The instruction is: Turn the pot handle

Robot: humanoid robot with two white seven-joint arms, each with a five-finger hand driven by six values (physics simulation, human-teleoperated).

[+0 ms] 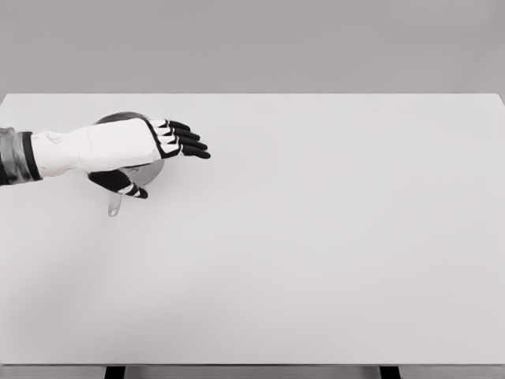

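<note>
A small metal pot (118, 118) stands at the table's left, mostly hidden under my left hand (162, 162). Its short handle (114, 206) sticks out toward the front, just below the hand. The left hand reaches in from the left edge and hovers over the pot, its black fingers (188, 140) stretched out flat to the right and its thumb (126, 186) hanging down next to the handle's base. The hand holds nothing. Whether the thumb touches the handle I cannot tell. The right arm does not show.
The white table (331, 237) spans nearly the whole view, with its front edge near the bottom and its back edge at the grey wall. Two dark table legs (115, 372) show below the front edge.
</note>
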